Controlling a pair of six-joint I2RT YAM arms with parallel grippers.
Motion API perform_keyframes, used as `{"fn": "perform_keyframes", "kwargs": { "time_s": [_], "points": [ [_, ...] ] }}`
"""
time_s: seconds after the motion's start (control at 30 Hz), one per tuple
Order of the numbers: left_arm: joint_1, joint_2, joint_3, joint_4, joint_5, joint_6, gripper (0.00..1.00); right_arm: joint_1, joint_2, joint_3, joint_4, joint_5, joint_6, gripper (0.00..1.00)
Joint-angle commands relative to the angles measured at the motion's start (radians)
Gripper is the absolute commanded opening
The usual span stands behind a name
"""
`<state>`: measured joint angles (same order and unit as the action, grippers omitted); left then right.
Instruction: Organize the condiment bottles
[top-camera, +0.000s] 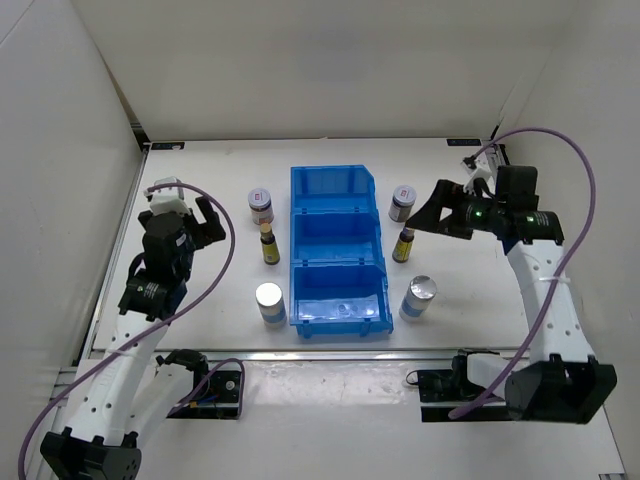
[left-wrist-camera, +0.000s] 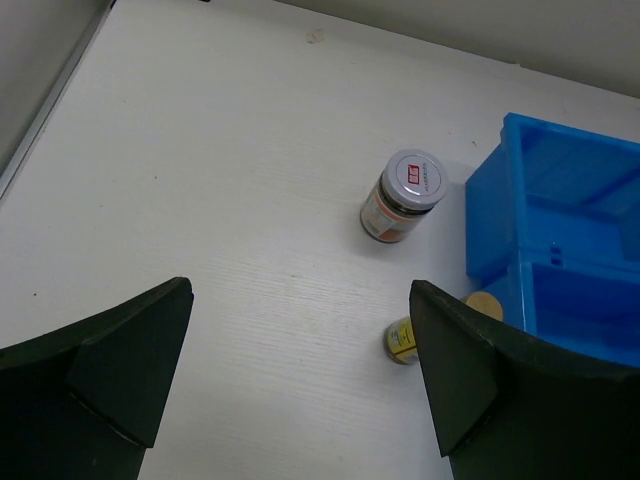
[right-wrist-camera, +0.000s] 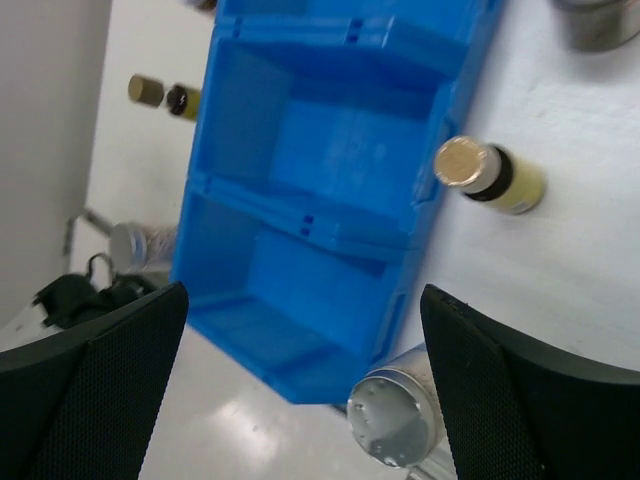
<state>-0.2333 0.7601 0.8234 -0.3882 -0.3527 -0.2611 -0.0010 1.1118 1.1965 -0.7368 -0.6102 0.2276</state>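
Blue bin (top-camera: 337, 172) between two trios of condiment bottles (top-camera: 269, 303), apparently upright; left end effector (left-wrist-camera: 300, 290) and right end effector (right-wrist-camera: 303, 290) agape.

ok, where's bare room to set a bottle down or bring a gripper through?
Free: all three blue bin compartments; table left of the left jar; far strip behind the bin. Crowded: both bottle rows close along the bin sides.

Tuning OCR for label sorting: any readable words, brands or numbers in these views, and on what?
No text is legible in any view.
Short jar: red mark and fine print on the lid, too small to read.
Slim bottle: yellow label, print blurred.
White-blue cylinder: label blurred.
Blue bin: no text visible.
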Motion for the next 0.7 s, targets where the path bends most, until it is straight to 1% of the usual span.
{"fn": "perform_keyframes", "kwargs": {
  "time_s": [0.0, 0.03, 0.1, 0.13, 0.17, 0.2, 0.27, 0.3, 0.33, 0.37, 0.4, 0.43, 0.53, 0.6, 0.67],
  "points": [
    [-0.001, -0.005, -0.006, 0.014, 0.048, 0.016, 1.00, 0.002, 0.056, -0.026, -0.072, -0.196, -0.010, 1.00],
    [-0.001, -0.016, -0.016, 0.014, 0.006, -0.001, 1.00, 0.033, 0.056, -0.026, -0.072, -0.197, 0.001, 1.00],
    [-0.001, -0.035, -0.026, 0.014, -0.005, -0.013, 1.00, 0.087, 0.031, -0.026, -0.094, -0.065, 0.001, 1.00],
    [-0.001, -0.045, -0.026, 0.014, -0.005, -0.013, 1.00, 0.146, 0.016, -0.026, -0.104, -0.012, 0.001, 1.00],
    [-0.001, -0.045, -0.026, 0.014, 0.004, -0.013, 1.00, 0.174, 0.016, -0.026, -0.113, 0.048, 0.013, 1.00],
    [-0.001, -0.045, -0.026, 0.014, 0.004, -0.013, 1.00, 0.224, 0.005, -0.041, -0.133, 0.175, 0.028, 1.00],
    [-0.001, -0.035, -0.026, 0.014, 0.004, -0.013, 1.00, 0.262, -0.015, -0.066, -0.144, 0.289, 0.062, 1.00],
    [-0.001, -0.025, -0.026, 0.014, 0.004, -0.013, 1.00, 0.289, -0.039, -0.077, -0.154, 0.344, 0.082, 0.96],
    [-0.001, -0.025, -0.026, 0.014, 0.004, -0.013, 1.00, 0.300, -0.053, -0.093, -0.164, 0.437, 0.101, 0.96],
    [-0.001, -0.025, -0.026, 0.014, 0.004, -0.013, 1.00, 0.311, -0.064, -0.094, -0.164, 0.481, 0.117, 0.95],
    [-0.001, -0.025, -0.026, 0.014, 0.004, -0.023, 1.00, 0.332, -0.084, -0.103, -0.188, 0.527, 0.153, 0.90],
    [-0.001, -0.025, -0.026, 0.014, 0.004, -0.023, 1.00, 0.341, -0.084, -0.103, -0.200, 0.573, 0.168, 0.88],
    [-0.001, -0.025, -0.026, 0.014, 0.004, -0.023, 1.00, 0.366, -0.112, -0.141, -0.226, 0.687, 0.217, 0.91],
    [-0.001, -0.025, -0.026, 0.014, 0.004, -0.023, 1.00, 0.394, -0.124, -0.170, -0.227, 0.722, 0.231, 0.93],
    [-0.001, -0.025, -0.026, 0.014, 0.004, -0.023, 1.00, 0.406, -0.124, -0.184, -0.227, 0.733, 0.240, 0.93]
  ]
}}
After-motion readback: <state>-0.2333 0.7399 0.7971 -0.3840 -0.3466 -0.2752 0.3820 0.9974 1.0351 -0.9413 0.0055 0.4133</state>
